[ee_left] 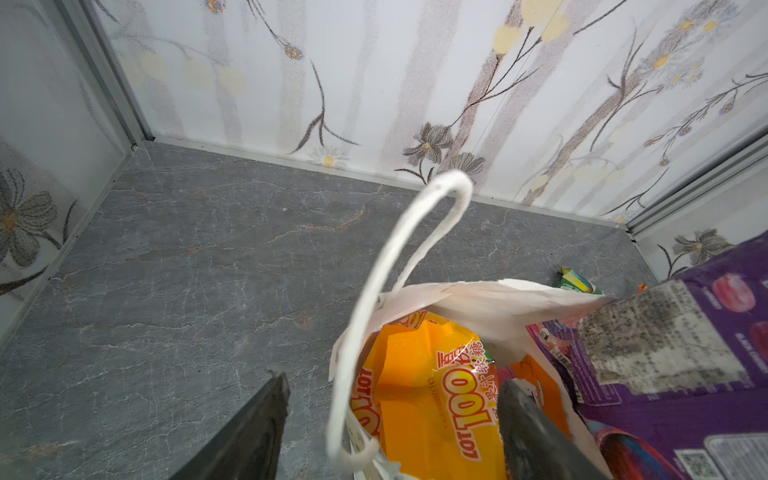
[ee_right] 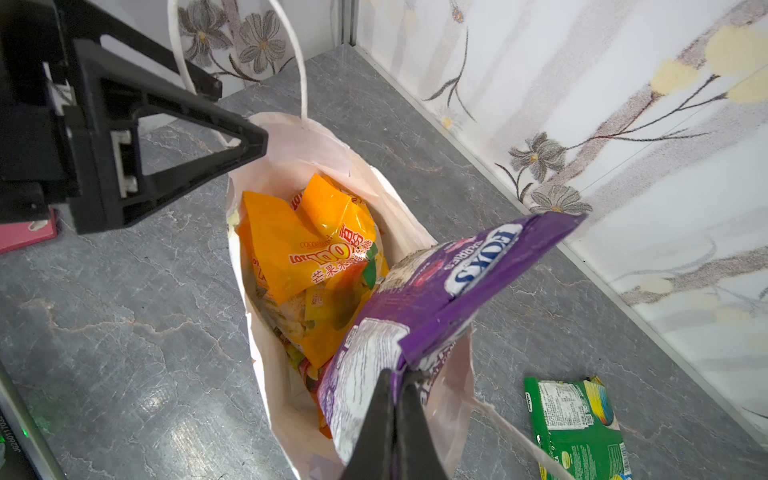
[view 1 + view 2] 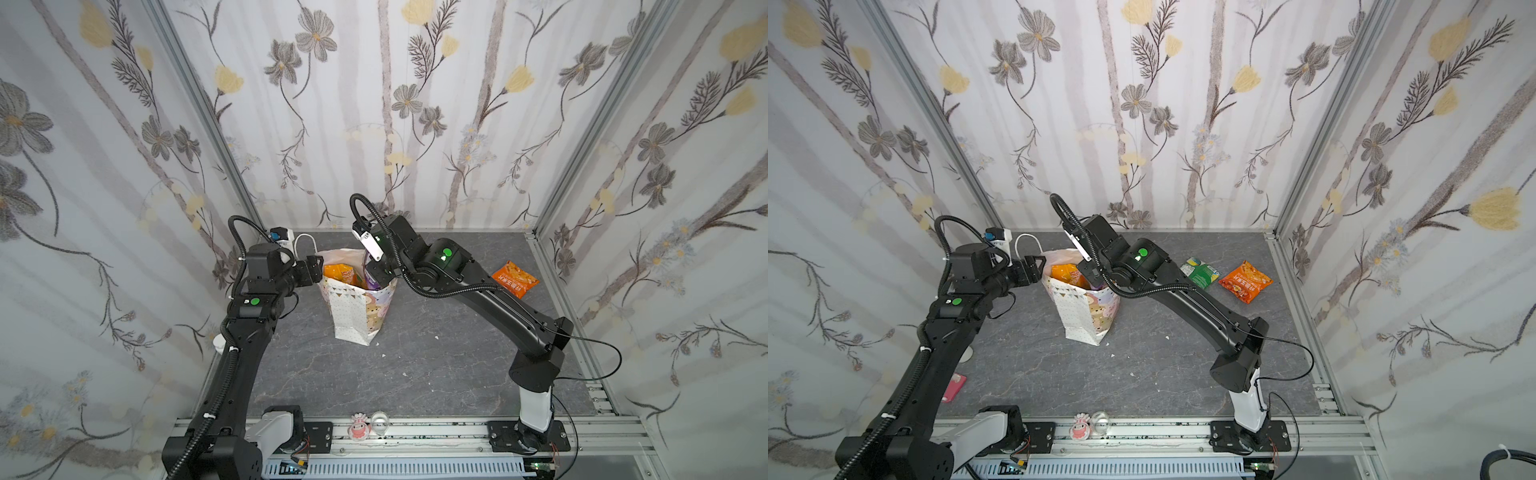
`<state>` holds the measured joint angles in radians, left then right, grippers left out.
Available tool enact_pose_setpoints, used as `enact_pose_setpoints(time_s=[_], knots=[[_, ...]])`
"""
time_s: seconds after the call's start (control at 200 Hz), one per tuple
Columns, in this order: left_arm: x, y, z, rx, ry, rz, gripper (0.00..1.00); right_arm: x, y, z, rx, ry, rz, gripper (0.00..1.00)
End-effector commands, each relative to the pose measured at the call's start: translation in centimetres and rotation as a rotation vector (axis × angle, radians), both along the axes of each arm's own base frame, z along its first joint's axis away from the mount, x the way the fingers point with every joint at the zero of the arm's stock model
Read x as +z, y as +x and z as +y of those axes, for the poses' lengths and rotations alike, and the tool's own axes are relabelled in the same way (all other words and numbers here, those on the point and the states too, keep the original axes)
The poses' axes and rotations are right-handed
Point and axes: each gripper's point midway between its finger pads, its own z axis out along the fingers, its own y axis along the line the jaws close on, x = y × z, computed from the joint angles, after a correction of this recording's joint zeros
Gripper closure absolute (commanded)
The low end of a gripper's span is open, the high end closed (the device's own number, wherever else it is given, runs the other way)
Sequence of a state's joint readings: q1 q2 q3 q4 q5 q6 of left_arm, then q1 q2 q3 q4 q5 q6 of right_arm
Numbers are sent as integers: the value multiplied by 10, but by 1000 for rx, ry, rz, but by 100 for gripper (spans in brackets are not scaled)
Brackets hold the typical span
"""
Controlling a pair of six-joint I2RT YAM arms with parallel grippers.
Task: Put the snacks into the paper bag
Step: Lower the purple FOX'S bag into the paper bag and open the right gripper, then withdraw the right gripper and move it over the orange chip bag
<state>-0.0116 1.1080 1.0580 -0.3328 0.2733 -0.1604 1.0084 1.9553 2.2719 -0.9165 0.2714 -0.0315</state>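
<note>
A white paper bag [image 3: 361, 307] stands upright on a grey stone-patterned worktop [image 3: 415, 374], and we see its mouth open between the two hands. Flowered walls [image 3: 395, 124] close three sides of the worktop; a metal rail [image 3: 436, 432] runs along the near edge. The worktop on the rail side of the bag lies open.

The right hand [image 2: 399, 380] is pinched tight on one edge of a purple packet [image 2: 449, 291], which slants out ahead of its fingertips above the bag's mouth; we cannot tell whether any of it is inside. Below that hand, a yellow packet [image 2: 316, 249] lies on top of others in the bag.

The left hand [image 1: 392, 380] has its fingers spread, gripping nothing: one finger outside the bag, one inside, the paper rim and a white cord handle [image 1: 386, 291] between them.

Behind the right hand, a green packet [image 3: 1200, 272] and an orange packet [image 3: 1246, 281] lie flat near the side wall.

The left arm reaches in level with the rim; the right arm arches over and tips its hand downward.
</note>
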Motion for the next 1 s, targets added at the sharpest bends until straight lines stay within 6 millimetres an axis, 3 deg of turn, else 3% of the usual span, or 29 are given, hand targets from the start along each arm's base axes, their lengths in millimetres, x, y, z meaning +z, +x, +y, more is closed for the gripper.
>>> enact_pose_setpoints(time_s=[0.0, 0.12, 0.2, 0.255, 0.475, 0.624, 0.754, 0.874, 0.999], knots=[[4, 3, 1, 1, 3, -23, 21, 6, -2, 21, 39, 38, -41, 100], [3, 4, 1, 2, 2, -21, 21, 1, -11, 41, 94, 70, -21, 99], [4, 4, 1, 3, 2, -22, 21, 1, -14, 51, 118, 98, -12, 69], [4, 4, 1, 6, 3, -24, 21, 6, -17, 58, 144, 125, -13, 55], [8, 3, 5, 22, 13, -34, 21, 60, -35, 65, 224, 313, -30, 44], [20, 0, 9, 40, 40, -51, 21, 82, -35, 36, 149, 356, -19, 46], [29, -1, 10, 42, 42, -81, 20, 72, -34, 7, 63, 328, -18, 49], [17, 1, 5, 21, 27, -50, 21, 62, -40, -21, 3, 339, -10, 51], [11, 2, 4, 12, 22, -42, 22, 65, -39, -70, -90, 440, -30, 49]])
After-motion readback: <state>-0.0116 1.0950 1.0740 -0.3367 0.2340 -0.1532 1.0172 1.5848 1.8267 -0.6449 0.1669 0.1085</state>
